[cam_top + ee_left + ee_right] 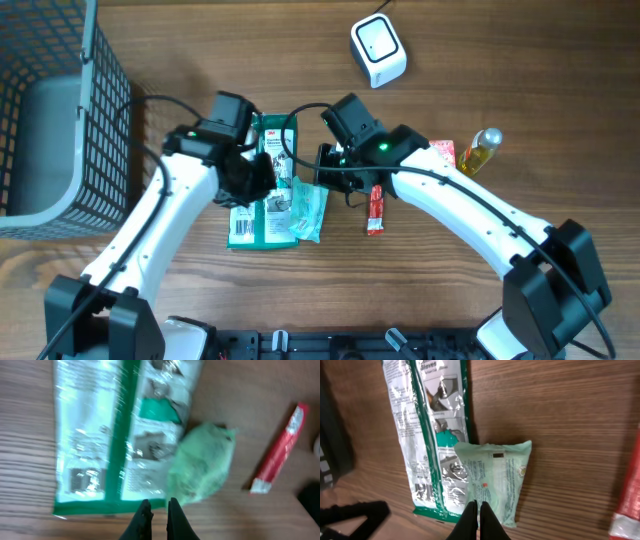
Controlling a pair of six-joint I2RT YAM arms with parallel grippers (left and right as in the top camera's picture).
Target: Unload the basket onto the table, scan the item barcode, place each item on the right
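Far-left corner of the worktop: a grey plastic basket [100,120] with latticed sides; what is in it I can't see. Near the far edge, right of centre, sits the white scanner [377,50], well apart from everything else.

In the middle lies the long green-and-white packet [255,225], flat, with the pale green pouch [310,205] overlapping its right side. Both arms crowd over that pile.

The left gripper [159,502] is clenched on nothing, poised at the packet's near end. The right gripper [477,505] has its fingers pressed together at the pouch's edge; whether any film is caught there, I can't tell.

Right of the pouch lies a red sachet [375,210]. Further right are a small red-and-white packet [443,152] and a yellow oil bottle [480,150], lying down.
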